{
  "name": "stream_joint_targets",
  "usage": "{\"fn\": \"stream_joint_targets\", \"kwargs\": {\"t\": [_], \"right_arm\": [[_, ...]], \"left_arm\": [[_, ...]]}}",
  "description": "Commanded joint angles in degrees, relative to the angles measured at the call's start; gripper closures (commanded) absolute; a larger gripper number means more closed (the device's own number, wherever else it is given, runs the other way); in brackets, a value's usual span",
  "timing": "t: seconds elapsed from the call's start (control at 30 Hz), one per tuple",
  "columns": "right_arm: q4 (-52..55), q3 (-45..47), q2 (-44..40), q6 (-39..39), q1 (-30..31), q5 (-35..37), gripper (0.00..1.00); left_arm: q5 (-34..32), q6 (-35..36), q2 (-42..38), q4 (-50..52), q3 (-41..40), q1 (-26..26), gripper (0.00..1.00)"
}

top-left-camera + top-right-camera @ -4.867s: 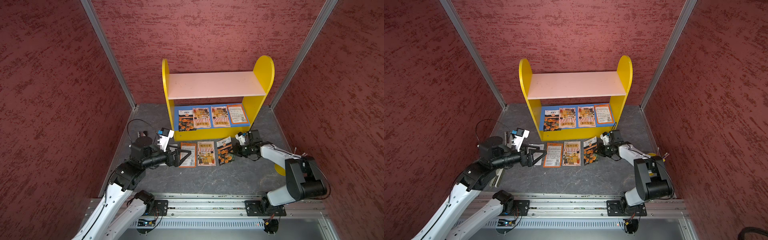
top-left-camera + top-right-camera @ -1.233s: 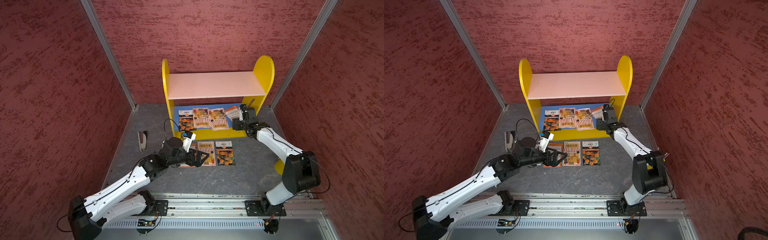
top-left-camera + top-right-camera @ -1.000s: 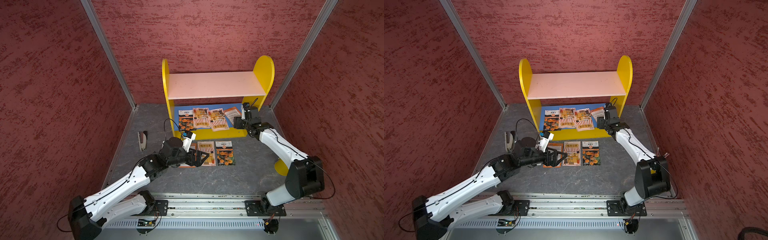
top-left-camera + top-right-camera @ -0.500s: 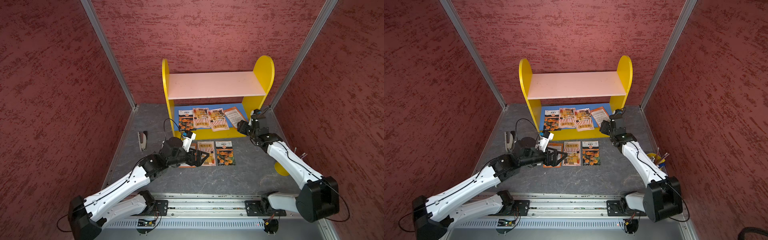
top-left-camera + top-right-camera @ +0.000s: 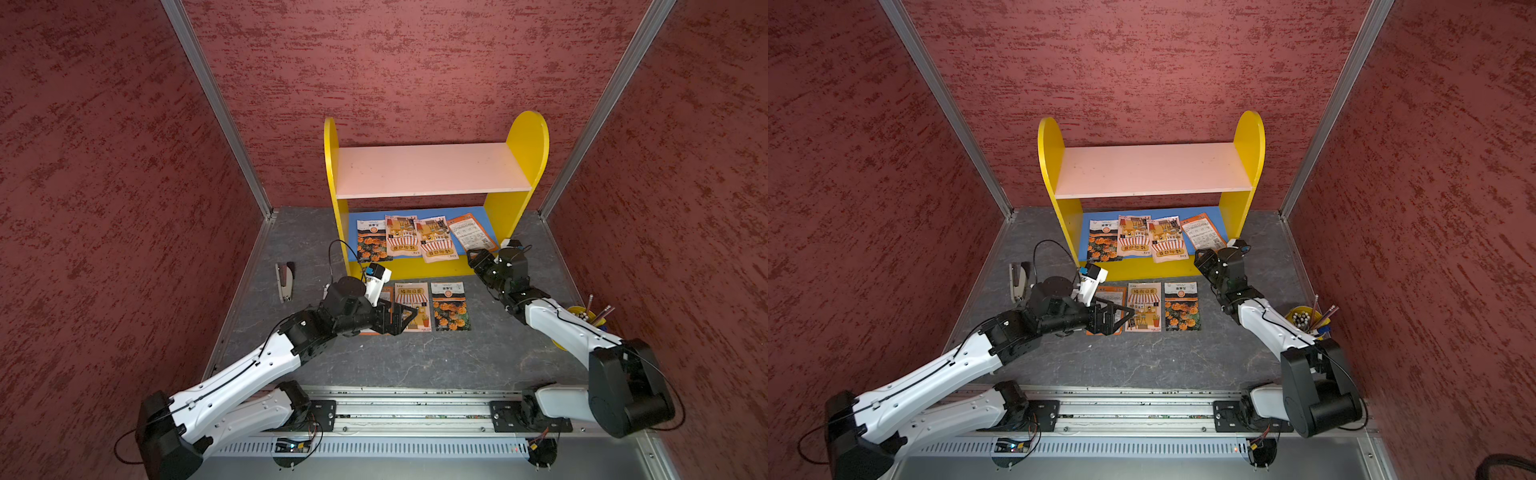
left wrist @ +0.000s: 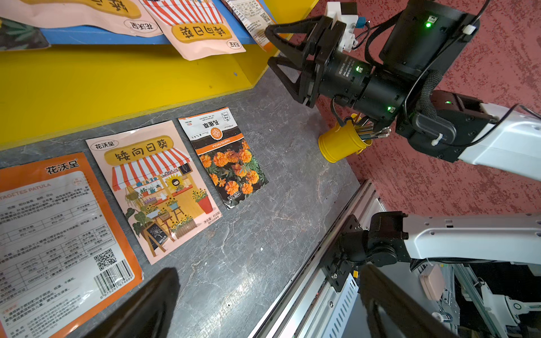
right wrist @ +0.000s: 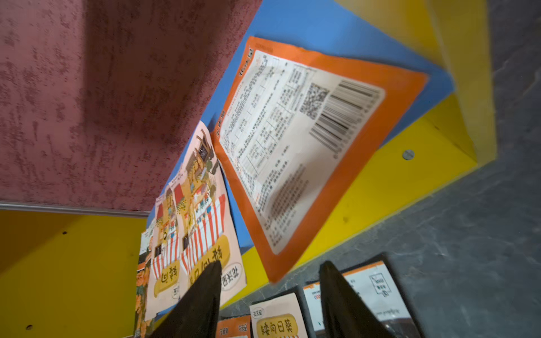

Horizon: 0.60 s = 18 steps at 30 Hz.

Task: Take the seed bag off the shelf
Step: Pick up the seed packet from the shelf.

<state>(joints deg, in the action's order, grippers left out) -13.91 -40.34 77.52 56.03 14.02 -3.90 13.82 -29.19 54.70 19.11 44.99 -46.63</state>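
**Right hand poised on the orange bag's corner, grip not yet made**

On your left, the left hand point(image 5: 405, 321) hangs spread wide above the leftmost of the three bags point(image 5: 451, 307) already laid out on the worktop point(image 5: 415, 365). It holds nothing and has no part in this step.

On the shelf point(image 5: 528, 141), four bags lie on the blue lower board point(image 5: 484, 215). The one in play is the orange-bordered seed bag point(image 5: 469, 232) at the right end. It lies askew, printed back up, with its near corner hanging over the yellow front edge.

Your right hand point(image 5: 476, 261) sits at that corner, jaws partly apart. In the right wrist view the corner lies between the two fingers point(image 7: 202, 292) with a gap either side, so I judge nothing is gripped yet.

Next, close on the overhanging corner. Then draw the bag forward and slightly up, clear of the striped bag point(image 5: 434, 245) just beside it.

Five seconds ago this bag lay square in its row and your right hand was at the marigold bag on the worktop. A second ago the hand was in over the board. Since then the bag has stayed put, already askew, and the hand has backed to the front edge.
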Motion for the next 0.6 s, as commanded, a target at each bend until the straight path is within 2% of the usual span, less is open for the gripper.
{"fn": "stream_joint_targets", "kwargs": {"t": [0.0, 0.2, 0.57], "right_arm": [[-8.84, 1.15, 2.29, 4.46, -0.4, -0.65, 0.45], [-11.95, 1.62, 4.37, 6.15, -0.68, 1.5, 0.49], [-11.59, 0.97, 5.19, 5.25, -1.25, 3.24, 0.69]], "left_arm": [[-0.22, -0.25, -0.82, -1.22, -0.43, -0.3, 0.0], [-0.84, 0.01, -1.29, -0.14, -0.39, -0.2, 0.0], [-0.88, 0.35, -1.02, 0.22, -0.23, 0.24, 0.0]]}}
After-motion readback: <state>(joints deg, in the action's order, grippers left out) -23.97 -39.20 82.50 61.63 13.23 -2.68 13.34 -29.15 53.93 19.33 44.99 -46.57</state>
